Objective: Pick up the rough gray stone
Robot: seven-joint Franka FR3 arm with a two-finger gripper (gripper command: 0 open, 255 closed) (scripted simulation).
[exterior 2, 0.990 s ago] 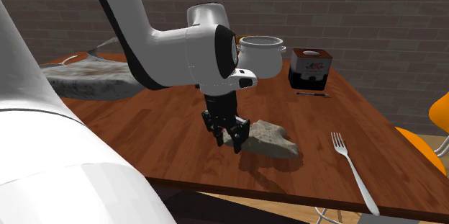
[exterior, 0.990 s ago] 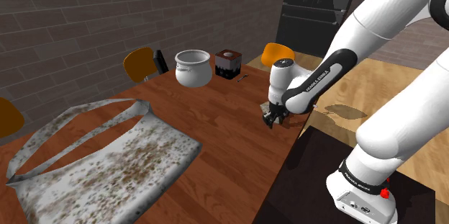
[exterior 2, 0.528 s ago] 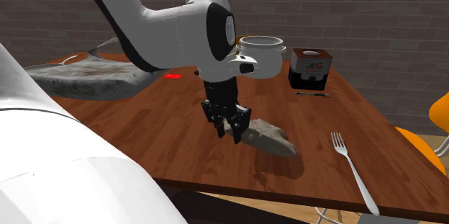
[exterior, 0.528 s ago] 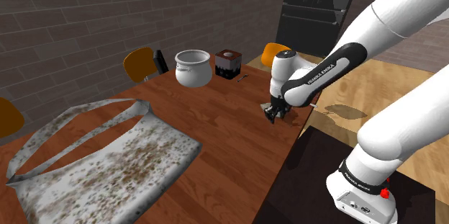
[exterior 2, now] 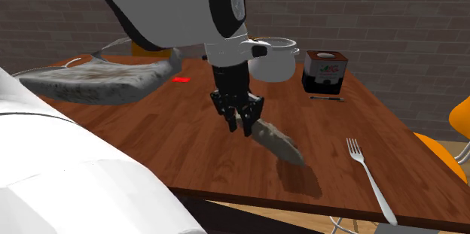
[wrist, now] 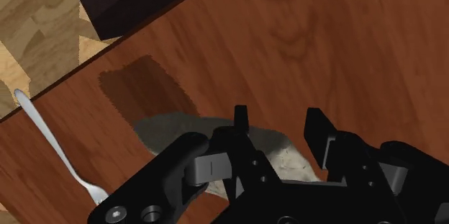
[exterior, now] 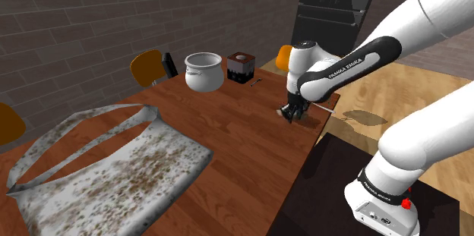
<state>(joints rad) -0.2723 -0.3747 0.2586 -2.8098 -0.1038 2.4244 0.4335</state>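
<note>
The rough gray stone (exterior 2: 276, 141) hangs tilted above the wooden table (exterior 2: 166, 135), one end clasped by my black gripper (exterior 2: 242, 123) and the other end drooping toward the fork. Its shadow (exterior 2: 301, 180) lies on the wood below, apart from it. In the shoulder view the gripper (exterior: 291, 113) is shut on the stone near the table's edge closest to the stand. In the wrist view the stone (wrist: 167, 130) sits between the fingers (wrist: 241, 120) with its dark shadow (wrist: 144, 89) on the table beyond.
A fork (exterior 2: 367, 171) lies near the table edge beside the stone's shadow. A white pot (exterior 2: 273, 58), a dark box (exterior 2: 325, 71) and a pen (exterior 2: 328, 98) stand farther back. A speckled cloth bag (exterior: 106, 162) covers the table's other end. Orange chairs (exterior: 146, 66) surround the table.
The gripper has risen with the stone in it. The stone has left the table and now hangs tilted, with its shadow separated from it.
</note>
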